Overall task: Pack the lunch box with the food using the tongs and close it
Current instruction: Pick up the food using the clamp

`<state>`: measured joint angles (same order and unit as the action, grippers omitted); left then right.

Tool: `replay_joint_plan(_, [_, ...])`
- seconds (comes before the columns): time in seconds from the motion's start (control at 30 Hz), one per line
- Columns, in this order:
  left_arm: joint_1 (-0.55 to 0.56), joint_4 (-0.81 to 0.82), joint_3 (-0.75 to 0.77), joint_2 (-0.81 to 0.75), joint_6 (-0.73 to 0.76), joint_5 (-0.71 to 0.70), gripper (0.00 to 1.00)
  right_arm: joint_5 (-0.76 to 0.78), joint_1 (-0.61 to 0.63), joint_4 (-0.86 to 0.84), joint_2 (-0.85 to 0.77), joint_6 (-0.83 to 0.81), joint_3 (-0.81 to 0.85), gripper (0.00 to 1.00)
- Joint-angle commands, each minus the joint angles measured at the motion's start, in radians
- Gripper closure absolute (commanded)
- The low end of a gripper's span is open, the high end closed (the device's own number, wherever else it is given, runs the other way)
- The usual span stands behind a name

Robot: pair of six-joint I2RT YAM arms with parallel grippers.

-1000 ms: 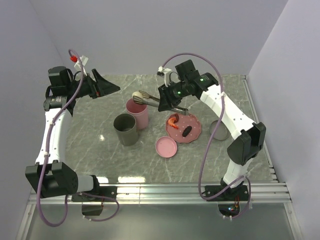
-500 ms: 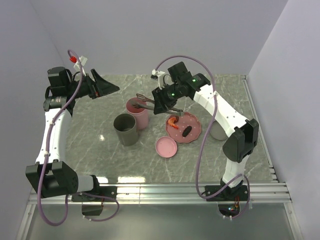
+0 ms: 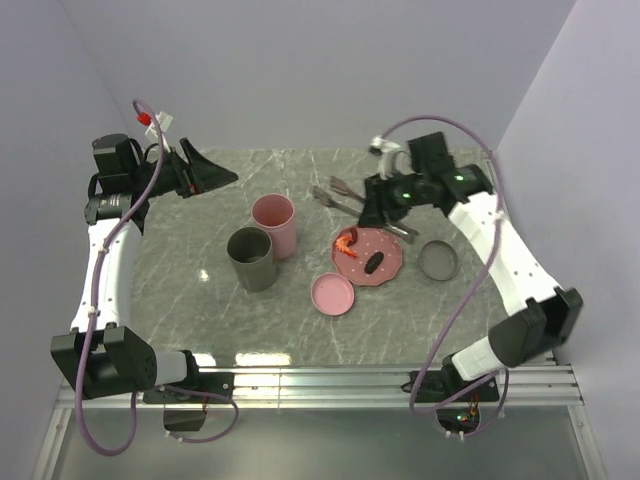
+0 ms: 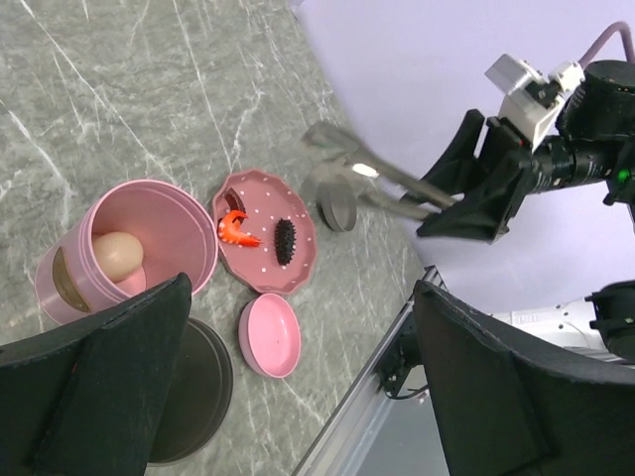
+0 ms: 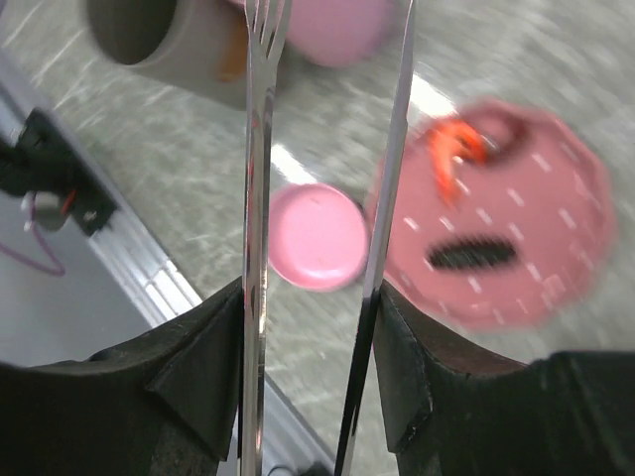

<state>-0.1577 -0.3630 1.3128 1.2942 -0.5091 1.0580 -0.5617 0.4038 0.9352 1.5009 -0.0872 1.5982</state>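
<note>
Black left gripper [image 3: 212,168] hangs wide open at far left; the tall pink cylindrical lunch box [image 3: 273,222] now holds the pale cream egg-shaped lump [image 4: 117,256], which only the left wrist view shows; the orange-red curled shrimp [image 3: 346,241], dark brown sausage-like stick [image 3: 373,262] and black bumpy piece lie on the pink speckled plate [image 3: 392,264]; the right gripper [image 3: 380,207], clamped on the slim grey metal tongs [image 3: 338,193], has swung right, away from the box; its wrist view shows the tongs spread and empty; one piece packed, three left.

Robot lab cell here: plain lilac walls [image 3: 300,70] box in a marble-look surface [image 3: 200,290], an aluminium rail [image 3: 330,378] runs along its near edge, and two cabled machines stand bolted there, left arm [image 3: 105,260] and right arm [image 3: 505,250].
</note>
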Motion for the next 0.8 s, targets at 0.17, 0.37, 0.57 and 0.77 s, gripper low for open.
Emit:
replay_joint_plan(0.17, [-0.005, 0.015, 0.04, -0.021, 0.018, 0.025, 0.01, -0.03, -0.232, -0.009, -0.226, 0.076, -0.314, 0.42])
replay_joint_plan(0.37, [-0.003, 0.042, 0.014, -0.036, 0.0, 0.017, 0.01, 0.06, -0.249, -0.027, -0.358, 0.086, -0.483, 0.39])
replay_joint_plan(0.57, [-0.003, 0.029, 0.012, -0.049, 0.015, 0.01, 0.01, 0.089, -0.26, -0.016, -0.395, 0.083, -0.54, 0.39])
replay_joint_plan(0.77, [-0.005, 0.032, 0.008, -0.05, 0.015, 0.002, 0.01, 0.085, -0.269, -0.016, -0.36, 0.127, -0.541, 0.37])
